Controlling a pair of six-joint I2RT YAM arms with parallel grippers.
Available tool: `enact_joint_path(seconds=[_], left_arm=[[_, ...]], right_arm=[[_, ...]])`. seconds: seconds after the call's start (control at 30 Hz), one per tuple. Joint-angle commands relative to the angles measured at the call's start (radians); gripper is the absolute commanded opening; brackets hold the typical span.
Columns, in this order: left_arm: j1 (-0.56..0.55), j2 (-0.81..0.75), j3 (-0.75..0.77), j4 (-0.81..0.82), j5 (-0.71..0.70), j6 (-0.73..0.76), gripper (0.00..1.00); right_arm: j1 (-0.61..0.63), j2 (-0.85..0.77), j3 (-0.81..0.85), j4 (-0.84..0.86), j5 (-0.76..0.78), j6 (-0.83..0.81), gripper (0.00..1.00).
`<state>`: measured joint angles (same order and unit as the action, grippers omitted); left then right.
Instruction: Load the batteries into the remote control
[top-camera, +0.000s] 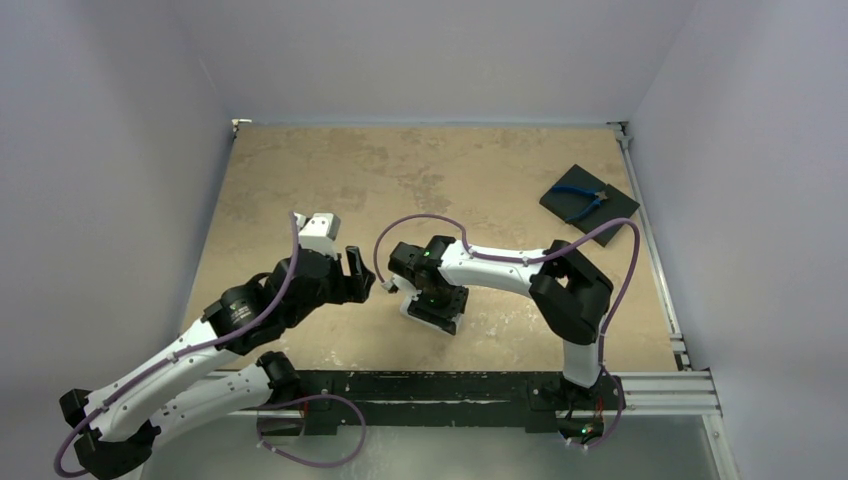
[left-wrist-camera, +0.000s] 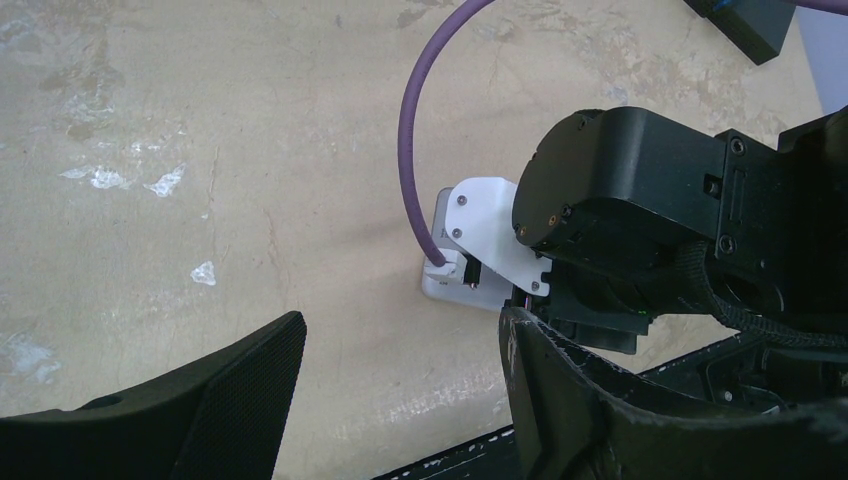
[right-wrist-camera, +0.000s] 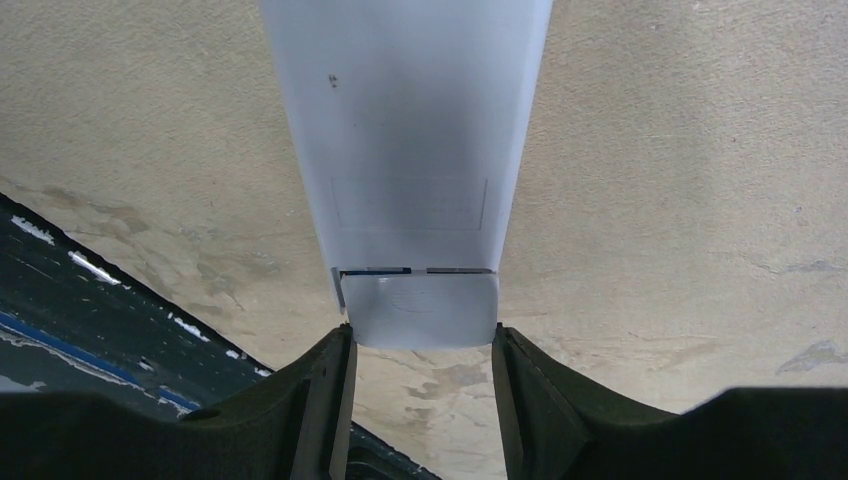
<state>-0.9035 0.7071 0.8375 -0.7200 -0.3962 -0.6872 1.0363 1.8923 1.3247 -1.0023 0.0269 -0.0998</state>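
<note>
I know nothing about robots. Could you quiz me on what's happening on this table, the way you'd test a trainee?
1. True or false: the left gripper is holding a battery.
2. What sits between the fingers of the right gripper? A) a battery B) the remote control C) a purple cable
3. Fill in: the blue-handled pliers lie on the ____ at the table's far right corner.

Key
1. False: its fingers are apart with nothing between them.
2. B: they grip one end of it, with its plain white back facing the camera.
3. black pad
</note>
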Motion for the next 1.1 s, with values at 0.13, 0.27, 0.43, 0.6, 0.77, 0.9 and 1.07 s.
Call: enact_joint_path(seconds=[0.13,0.27,0.43,0.6,0.77,0.9,1.07], left_arm=[[-0.007,-0.012,-0.002,0.022,0.000,0.017,0.71],[-0.010,-0.015,-0.003,0.024,-0.002,0.017,0.71],[-0.011,-0.018,-0.003,0.021,-0.004,0.016,0.71],[-0.014,-0.021,-0.003,0.019,-0.009,0.015,0.71],[-0.018,-0.021,-0.003,0.019,-0.013,0.014,0.71],[-0.026,-0.018,-0.001,0.015,-0.019,0.010,0.71],[-0.038,-0.021,-0.001,0.011,-0.032,0.004,0.71]], right_arm=[[0.010,-0.027,0.034,0.022,-0.045,0.028,0.11],[0.013,-0.033,0.035,0.017,-0.047,0.029,0.10],[0.016,-0.033,0.036,0.008,-0.045,0.032,0.10],[0.016,-0.033,0.040,0.002,-0.043,0.036,0.10],[0.016,-0.055,0.042,0.007,-0.033,0.043,0.10],[0.016,-0.054,0.035,0.016,-0.033,0.047,0.10],[0.016,-0.041,0.032,0.035,-0.034,0.049,0.11]])
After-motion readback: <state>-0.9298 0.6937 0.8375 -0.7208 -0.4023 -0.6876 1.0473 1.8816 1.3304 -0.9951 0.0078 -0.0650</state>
